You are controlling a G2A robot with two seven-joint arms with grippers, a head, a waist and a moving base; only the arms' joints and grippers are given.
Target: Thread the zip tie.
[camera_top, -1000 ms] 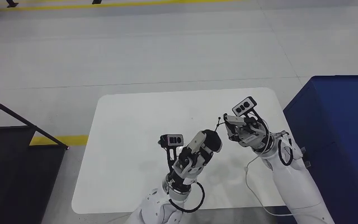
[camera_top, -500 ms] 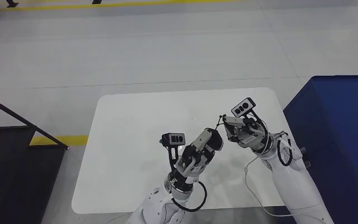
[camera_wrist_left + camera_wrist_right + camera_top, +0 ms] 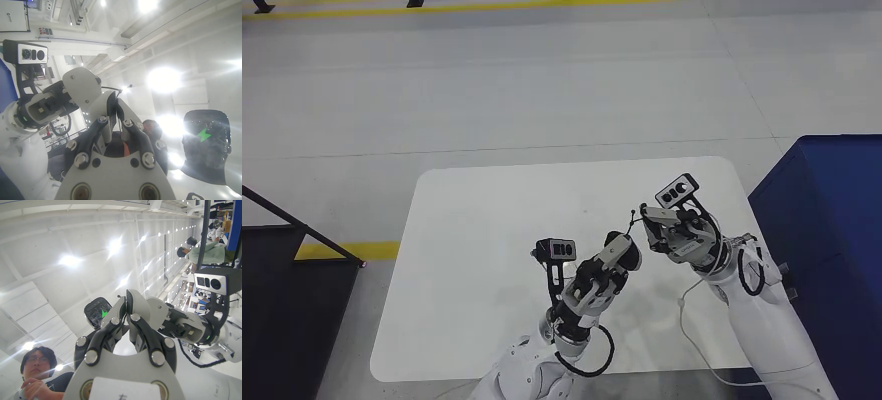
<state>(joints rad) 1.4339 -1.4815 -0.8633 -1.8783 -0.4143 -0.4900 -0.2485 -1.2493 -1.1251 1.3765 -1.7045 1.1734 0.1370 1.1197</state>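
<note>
We record the zip tie (image 3: 118,91) held clear above the surface (image 3: 472,270), the left gripper (image 3: 115,98) and right gripper (image 3: 126,300) close together, the fingers of each clamped on it, evidently to line up tail and head.

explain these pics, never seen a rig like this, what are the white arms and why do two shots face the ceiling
It is a two-armed robot at a white table. The top view comes from a camera on the robot, looking down at its own arms. The other two come from a camera on each wrist; the wrists point upward, so ceiling lights show behind the jaws. In the top view the left arm is nearer the middle, the right arm beside a blue cabinet. Between them, up off the table, is a thin black zip tie. Both arms' jaws look closed on it.
</note>
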